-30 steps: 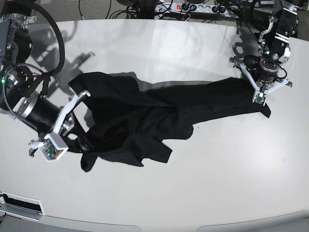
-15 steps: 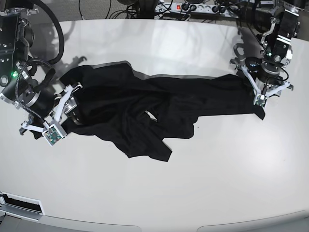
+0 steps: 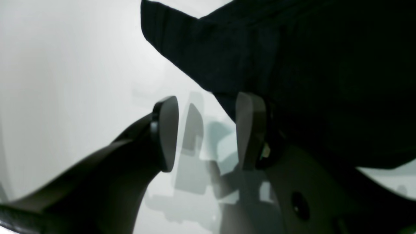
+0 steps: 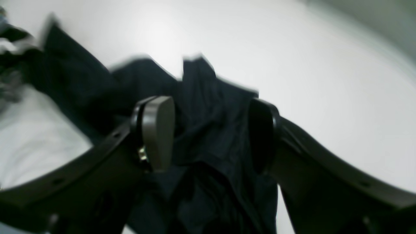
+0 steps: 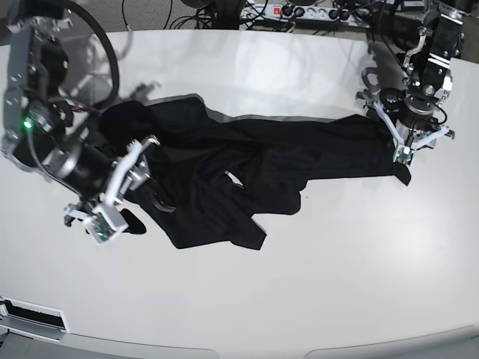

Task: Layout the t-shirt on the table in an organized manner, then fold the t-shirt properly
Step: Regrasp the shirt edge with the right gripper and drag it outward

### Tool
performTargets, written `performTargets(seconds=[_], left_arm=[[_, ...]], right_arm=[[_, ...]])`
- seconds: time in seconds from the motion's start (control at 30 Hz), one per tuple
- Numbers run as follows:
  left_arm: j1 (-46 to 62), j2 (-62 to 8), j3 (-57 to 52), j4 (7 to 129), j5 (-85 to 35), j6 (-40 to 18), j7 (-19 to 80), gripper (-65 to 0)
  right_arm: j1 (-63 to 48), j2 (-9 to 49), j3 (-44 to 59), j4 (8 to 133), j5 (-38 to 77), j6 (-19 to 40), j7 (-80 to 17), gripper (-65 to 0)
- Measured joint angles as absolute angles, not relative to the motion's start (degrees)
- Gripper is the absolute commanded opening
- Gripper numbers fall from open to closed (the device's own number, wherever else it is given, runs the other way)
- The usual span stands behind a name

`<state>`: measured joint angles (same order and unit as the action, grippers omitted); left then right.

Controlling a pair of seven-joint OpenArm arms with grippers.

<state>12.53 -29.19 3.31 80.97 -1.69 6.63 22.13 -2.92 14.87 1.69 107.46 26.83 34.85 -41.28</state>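
The black t-shirt (image 5: 254,161) lies crumpled and stretched in a long band across the white table (image 5: 299,284). My right gripper (image 5: 146,200) is at the shirt's left part. In the right wrist view its jaws (image 4: 211,136) stand apart with bunched shirt fabric (image 4: 208,130) between them. My left gripper (image 5: 404,161) is at the shirt's right end. In the left wrist view it (image 3: 208,133) is open, with bare table between the fingers, and the shirt's edge (image 3: 292,65) lies behind the right finger (image 3: 250,130). No label shows.
A power strip and cables (image 5: 299,11) lie beyond the table's far edge. Both arm bodies stand over the table's left (image 5: 45,112) and right (image 5: 430,45) ends. The table's curved front edge (image 5: 224,351) runs along the bottom.
My right arm has stayed nearly in place while its jaws opened, and the shirt's left part shifted. My left arm and the shirt's right end have barely moved.
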Motion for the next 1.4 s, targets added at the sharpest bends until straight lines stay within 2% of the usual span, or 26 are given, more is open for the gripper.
performTargets(seconds=[0.13,0.33,0.5,0.63,0.77,0.9,1.03,1.07,1.13,1.17,1.27,1.4], left_arm=[[12.53,-29.19,3.31,80.97,-1.93,6.74,22.41,-34.2],[12.53,-29.17,3.31,81.01,-1.96,6.85,22.74,-34.2],[12.53,-29.19,3.31,81.01,-2.02,6.85,22.72,-34.2],[12.53,-29.17,3.31,81.01,-2.09,6.85,22.72,-34.2],[12.53,-29.17,3.31,81.01,-2.09,6.85,22.72,-34.2],[12.53,-29.15,3.31,81.01,-2.09,6.85,22.70,-34.2],[12.53,-29.17,3.31,81.01,-2.09,6.85,22.70,-34.2],[12.53,-29.17,3.31,81.01,-2.09,6.85,22.70,-34.2],[12.53,-29.15,3.31,81.01,-2.09,6.85,22.70,-34.2],[12.53,-29.17,3.31,81.01,-2.09,6.85,22.72,-34.2],[12.51,-29.17,3.31,81.01,-2.09,6.83,22.70,-34.2],[12.53,-29.17,3.31,81.01,-1.91,6.83,22.72,-34.2]], right_arm=[[6.20,13.74,-2.76,91.85,26.11,32.95,-41.08,-27.3],[19.09,12.62,-2.74,68.31,26.00,30.83,-40.99,-27.3],[27.03,12.27,-2.74,51.57,27.20,33.82,-40.88,-27.3],[30.65,11.84,-2.74,43.33,31.77,35.57,-40.97,-27.3],[31.27,10.35,-2.74,42.46,31.99,35.42,-40.75,-27.6],[31.14,8.62,-2.74,42.44,27.99,34.92,-40.01,-37.5],[31.11,7.46,-2.74,42.44,21.30,30.83,-36.34,-39.5],[31.09,7.35,-2.74,42.44,19.92,30.55,-35.92,-43.9],[31.00,7.22,-2.74,42.44,19.07,31.05,-35.24,-58.2],[30.92,7.25,-2.74,42.41,19.07,33.17,-33.67,-65.0],[31.00,7.62,-2.76,42.46,19.59,39.83,-29.67,-65.0],[31.11,8.75,-2.79,45.80,26.61,39.68,-32.03,-65.0]])
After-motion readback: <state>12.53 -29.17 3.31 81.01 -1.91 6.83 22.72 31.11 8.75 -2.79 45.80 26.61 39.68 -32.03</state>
